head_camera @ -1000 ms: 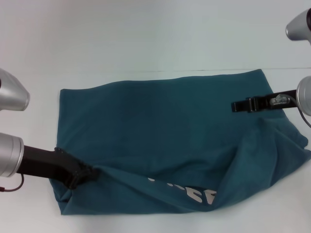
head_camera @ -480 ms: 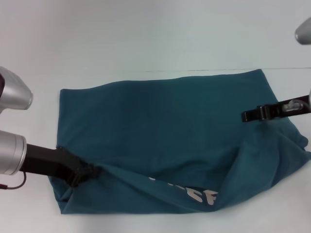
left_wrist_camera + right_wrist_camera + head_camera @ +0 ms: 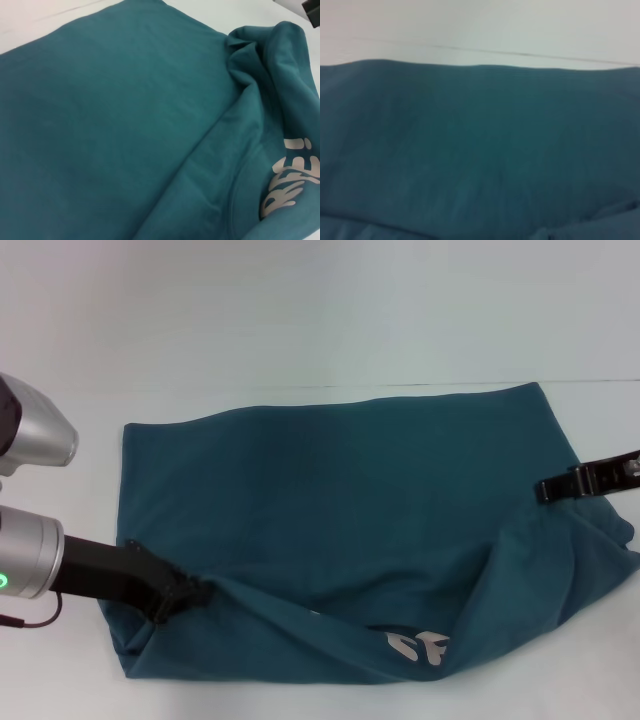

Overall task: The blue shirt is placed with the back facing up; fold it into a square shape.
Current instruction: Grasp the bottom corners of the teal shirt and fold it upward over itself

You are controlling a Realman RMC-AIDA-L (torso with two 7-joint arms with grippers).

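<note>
Left gripper [image 3: 175,598]: clamped on the shirt's near-left edge.
Right gripper [image 3: 556,488]: over the right side; finger state unclear.
Blue shirt [image 3: 340,500]: spread on white table [image 3: 300,320], wrinkled, near edge folded over, white letters [image 3: 415,647] showing.

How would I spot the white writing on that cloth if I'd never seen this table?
Start at the blue shirt spread across the white table. Follow its near edge toward the robot's right, where a flap is turned over. The white printed letters sit on that flap, the only pale marks on otherwise plain teal fabric.
</note>
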